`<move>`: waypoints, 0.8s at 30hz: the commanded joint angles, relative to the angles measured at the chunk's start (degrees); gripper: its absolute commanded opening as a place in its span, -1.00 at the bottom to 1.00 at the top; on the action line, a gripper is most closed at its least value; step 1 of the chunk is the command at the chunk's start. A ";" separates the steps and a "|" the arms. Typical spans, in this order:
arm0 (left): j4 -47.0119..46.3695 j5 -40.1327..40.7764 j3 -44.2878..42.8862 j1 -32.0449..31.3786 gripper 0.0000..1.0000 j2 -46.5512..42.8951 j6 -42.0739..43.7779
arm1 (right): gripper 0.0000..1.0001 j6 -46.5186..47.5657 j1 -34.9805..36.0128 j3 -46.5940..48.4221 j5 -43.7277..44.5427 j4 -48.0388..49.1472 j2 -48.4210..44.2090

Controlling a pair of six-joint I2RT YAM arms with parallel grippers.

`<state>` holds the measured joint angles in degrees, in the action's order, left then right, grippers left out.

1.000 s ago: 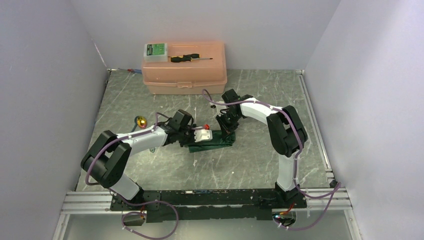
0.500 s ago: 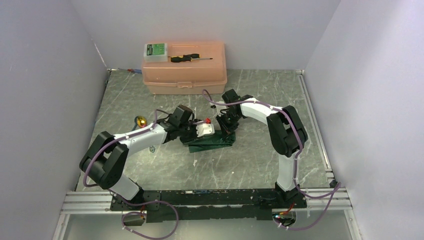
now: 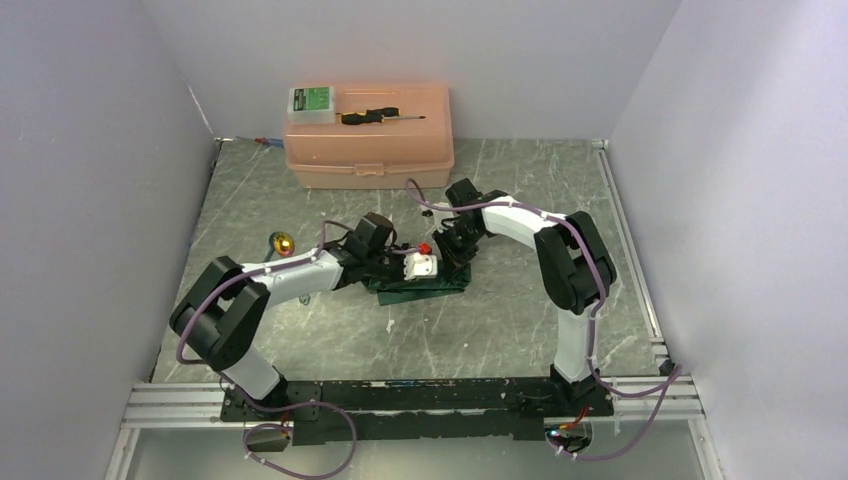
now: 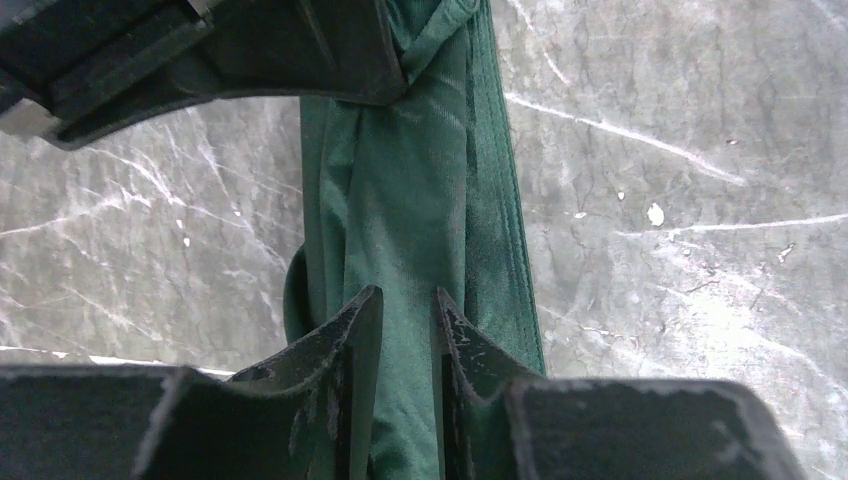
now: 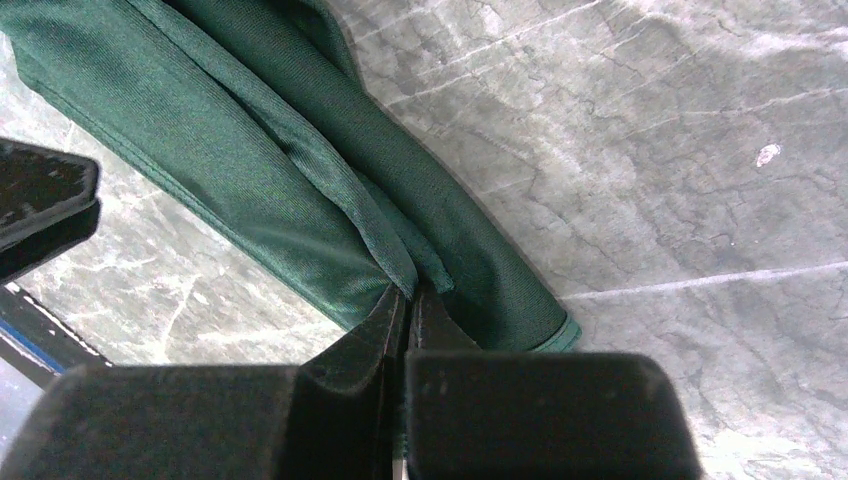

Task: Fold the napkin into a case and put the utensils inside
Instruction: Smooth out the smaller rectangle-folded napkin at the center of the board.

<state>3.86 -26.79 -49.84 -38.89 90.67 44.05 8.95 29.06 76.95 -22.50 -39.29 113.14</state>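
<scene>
The napkin (image 3: 443, 285), a dark green cloth folded into a narrow band, lies mid-table between both arms. In the left wrist view the napkin (image 4: 400, 180) runs lengthwise beneath my left gripper (image 4: 405, 295), whose jaws stand narrowly apart with the gap empty above the cloth. My right gripper (image 5: 410, 290) is shut, pinching a ridge of the napkin (image 5: 250, 170) near its end. From above, the left gripper (image 3: 436, 270) and right gripper (image 3: 455, 254) sit close together over the cloth. One utensil with a gold head (image 3: 283, 243) lies behind the left arm.
A peach plastic box (image 3: 368, 150) stands at the back, with a black-handled screwdriver (image 3: 380, 116) and a small green-labelled case (image 3: 312, 100) on its lid. Grey walls close in the marbled table (image 3: 520, 330) on the left, back and right.
My left gripper rose and moved right above the napkin toward the right gripper, loosening briefly and closing again. The right gripper kept its pinch in place.
</scene>
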 commanded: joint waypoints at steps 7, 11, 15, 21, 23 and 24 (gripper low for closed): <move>-5.65 2.74 1.27 0.40 -0.53 4.86 1.84 | -1.00 1.60 -0.15 -3.12 -0.52 -1.00 -2.84; -5.90 4.43 0.80 1.40 -0.69 6.69 1.14 | -1.00 1.47 -0.08 -3.70 -1.57 -0.43 -3.59; -4.30 4.91 -0.06 1.87 -0.78 7.89 2.09 | -0.98 1.00 -0.13 -4.23 -2.16 0.33 -4.52; -0.31 4.32 -0.58 1.19 -0.95 8.47 5.51 | -0.35 -1.87 -0.58 -4.09 0.38 2.42 -8.17; 0.91 4.55 -0.30 0.92 -0.95 8.55 6.93 | -0.26 -3.26 -1.19 -4.17 0.64 3.41 -10.84; 1.41 4.71 0.01 0.78 -0.95 8.40 7.46 | -0.24 -4.32 -1.52 -4.28 0.88 4.20 -12.45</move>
<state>0.54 -23.07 -49.65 -37.60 98.13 47.86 7.44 28.77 72.62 -23.18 -38.15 108.14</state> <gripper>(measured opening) 0.034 0.356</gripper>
